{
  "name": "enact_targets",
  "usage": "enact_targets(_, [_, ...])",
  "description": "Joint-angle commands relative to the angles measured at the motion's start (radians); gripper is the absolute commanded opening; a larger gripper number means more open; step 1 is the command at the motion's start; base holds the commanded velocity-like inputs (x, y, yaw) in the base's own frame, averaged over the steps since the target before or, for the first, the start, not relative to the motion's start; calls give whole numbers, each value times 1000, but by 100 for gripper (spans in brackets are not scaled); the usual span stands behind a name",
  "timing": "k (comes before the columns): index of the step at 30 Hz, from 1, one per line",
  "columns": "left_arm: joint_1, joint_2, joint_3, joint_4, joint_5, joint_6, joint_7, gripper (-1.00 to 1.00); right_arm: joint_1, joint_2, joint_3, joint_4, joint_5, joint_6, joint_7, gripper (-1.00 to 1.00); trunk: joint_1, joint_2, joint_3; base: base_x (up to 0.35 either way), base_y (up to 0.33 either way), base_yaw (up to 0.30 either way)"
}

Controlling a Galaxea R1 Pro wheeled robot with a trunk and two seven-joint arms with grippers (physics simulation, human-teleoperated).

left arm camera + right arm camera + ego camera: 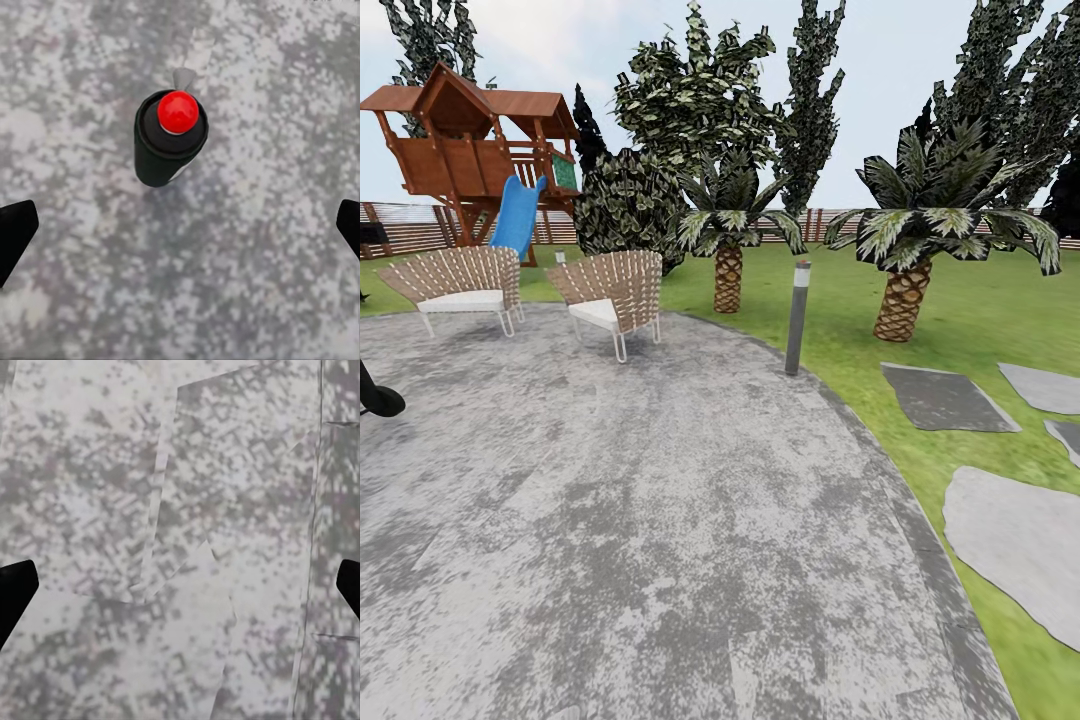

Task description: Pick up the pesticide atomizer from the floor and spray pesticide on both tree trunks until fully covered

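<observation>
The left gripper [180,225] hangs above the grey paving [262,285], fingers spread wide, with the black sprayer [166,142] standing below, untouched. The right gripper [180,585] is likewise spread and empty.

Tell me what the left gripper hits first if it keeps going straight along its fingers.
Probably the pesticide atomizer, standing on the grey paving ahead of the open left gripper, slightly off-centre; depth unclear, so it may reach the paving instead.

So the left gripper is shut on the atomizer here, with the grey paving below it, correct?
Not quite. The left wrist view shows the left gripper open, fingertips wide apart, and the atomizer standing free on the grey paving ahead of them.
</observation>
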Motion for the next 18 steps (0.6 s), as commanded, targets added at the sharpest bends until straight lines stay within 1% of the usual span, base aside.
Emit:
enact_targets(1, [0, 0, 0, 1, 4, -3, 3, 100, -1, 0, -8, 1, 7, -4, 4, 100, 0, 0, -1, 0, 0, 0])
enact_targets(7, [0, 1, 0, 4, 4, -4, 15, 100, -1, 0, -8, 1, 7, -4, 4, 100, 0, 0, -1, 0, 0, 0])
enact_targets(18, [0, 1, -1, 3, 4, -5, 15, 100, -1, 0, -8, 1, 7, -4, 4, 100, 0, 0, -1, 0, 0, 0])
